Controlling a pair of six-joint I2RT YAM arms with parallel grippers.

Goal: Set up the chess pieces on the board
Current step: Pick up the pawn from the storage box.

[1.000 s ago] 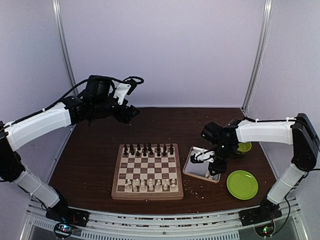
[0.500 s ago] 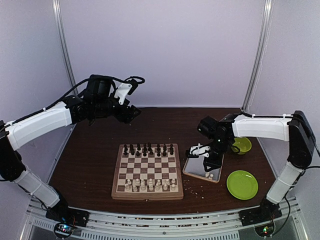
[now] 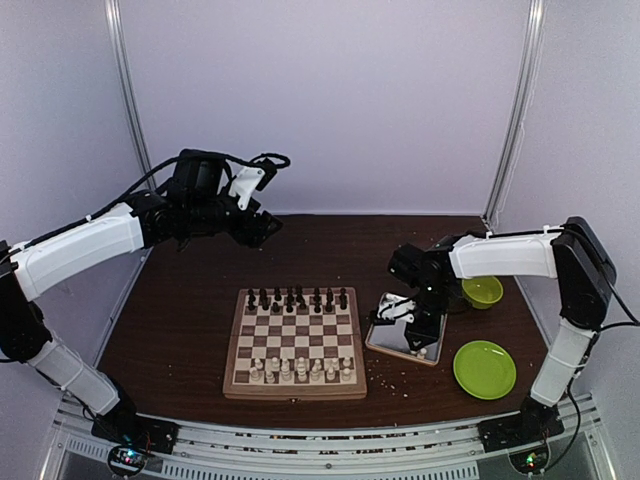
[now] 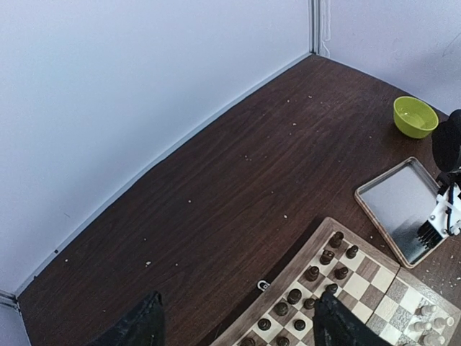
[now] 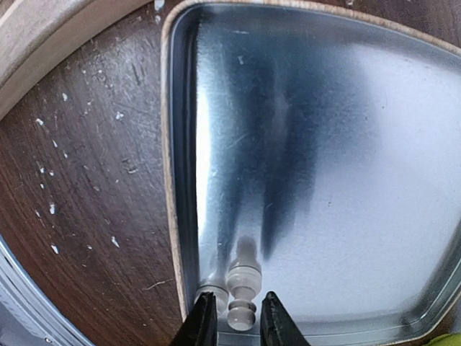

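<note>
One cream piece (image 5: 243,282): am closing my right gripper (image 5: 238,321) on it over near corner of tray (image 5: 346,158). Am planning firm squeeze, clearing tray rim, heading for board (image 3: 295,340) beside tray.

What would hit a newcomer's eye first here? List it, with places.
The board sits in the middle of the table, dark pieces along its far edge, cream-white chess pieces along its near edge. Right of it, the right pincer hangs over a shiny metal tray, a cream-white piece between its closing fingertips. The left pincer hangs open, high over the table's far left.
</note>
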